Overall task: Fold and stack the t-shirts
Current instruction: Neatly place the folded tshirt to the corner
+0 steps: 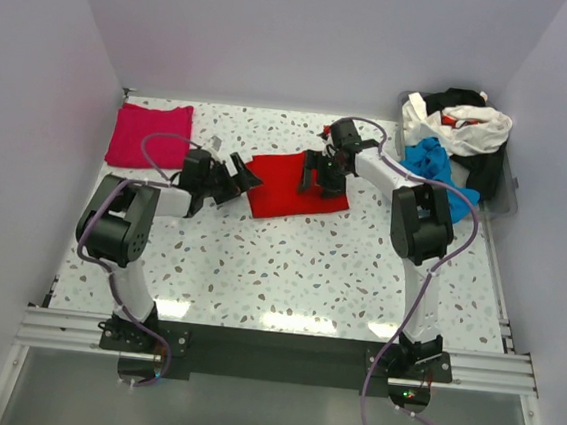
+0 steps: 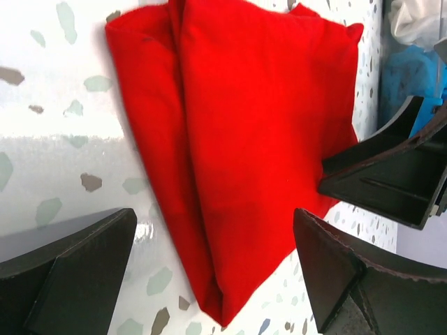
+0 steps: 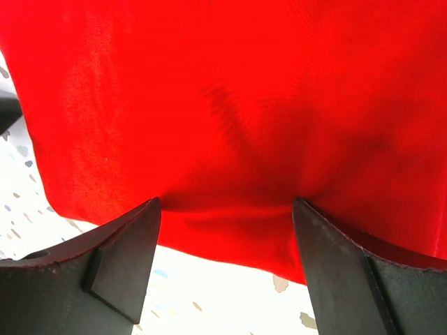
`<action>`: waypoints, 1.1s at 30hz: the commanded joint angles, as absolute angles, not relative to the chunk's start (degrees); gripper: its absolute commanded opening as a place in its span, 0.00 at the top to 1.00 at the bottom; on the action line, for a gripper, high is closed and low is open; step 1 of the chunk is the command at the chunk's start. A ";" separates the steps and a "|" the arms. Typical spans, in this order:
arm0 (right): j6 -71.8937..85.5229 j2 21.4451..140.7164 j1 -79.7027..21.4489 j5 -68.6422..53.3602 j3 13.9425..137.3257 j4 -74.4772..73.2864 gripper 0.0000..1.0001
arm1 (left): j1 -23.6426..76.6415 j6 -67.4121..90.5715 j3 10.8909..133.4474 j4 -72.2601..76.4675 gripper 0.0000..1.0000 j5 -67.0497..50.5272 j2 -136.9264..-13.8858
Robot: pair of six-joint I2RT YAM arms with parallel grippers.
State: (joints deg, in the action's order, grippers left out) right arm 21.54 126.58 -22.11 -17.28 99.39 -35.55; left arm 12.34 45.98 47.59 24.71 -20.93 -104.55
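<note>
A folded red t-shirt (image 1: 283, 192) lies a little beyond the middle of the speckled tabletop (image 1: 337, 278), with 2 arms meeting over it. Its long axis runs roughly along the far edge, left to right, slightly skewed so the right end sits closer to the far edge. The fold lines show toward its left side.

The right tool (image 1: 323, 180) is about as near as the left one. It is planted on the shirt's far-right part, jaws spread wide, tips resting on cloth that puckers between them, apparently pinching nothing. The left tool (image 1: 239, 176) hovers just beside the shirt's left edge, jaws fully apart and empty, so the shirt lies to its right, side-on to the opening.

A folded magenta-pink t-shirt (image 1: 150, 134) rests in the far left corner. A heap of unfolded white, black and blue shirts (image 1: 451, 138) waits at the far right corner. Any carry to the pink stack would likely run leftward along the far edge.
</note>
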 commanded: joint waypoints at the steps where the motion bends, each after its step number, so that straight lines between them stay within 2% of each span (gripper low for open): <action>1: 19.60 127.18 -22.24 -14.15 98.17 -38.58 0.20 | 11.95 46.93 49.47 26.19 0.00 -18.72 -107.66; 11: 19.78 127.00 -22.24 -14.15 98.96 -38.85 0.20 | 17.04 51.76 50.18 30.41 0.00 -19.95 -114.51; 20: 21.09 126.12 -22.24 -15.38 96.77 -36.83 0.20 | 23.73 52.74 57.74 26.81 0.01 -17.94 -120.58; 23: 21.44 125.60 -22.24 -15.64 95.72 -36.13 0.20 | 23.82 52.73 58.80 24.53 0.13 -15.83 -121.11; 24: 21.53 125.42 -22.15 -15.64 95.19 -35.78 0.20 | 23.82 52.39 59.41 23.39 0.28 -15.12 -121.29; 26: 21.62 124.89 -22.24 -15.82 94.66 -35.60 0.20 | 23.82 52.12 59.94 21.10 0.48 -13.19 -121.55; 27: 21.71 124.63 -22.24 -15.91 94.40 -35.42 0.20 | 23.82 51.86 60.46 20.22 0.70 -12.49 -121.73; 28: 21.80 124.37 -22.24 -15.91 94.22 -35.33 0.20 | 23.82 51.51 60.82 19.00 0.79 -12.05 -122.08; 29: 21.62 124.02 -22.24 -15.91 94.04 -35.33 0.20 | 23.82 51.07 61.34 18.20 0.94 -11.00 -122.25; 30: 21.71 123.93 -22.24 -16.08 93.87 -35.33 0.20 | 23.73 49.93 62.57 17.24 1.00 -10.55 -122.34; 33: 21.36 122.79 -22.24 -16.35 93.60 -35.85 0.20 | 23.38 46.86 64.07 14.68 1.00 -8.97 -121.82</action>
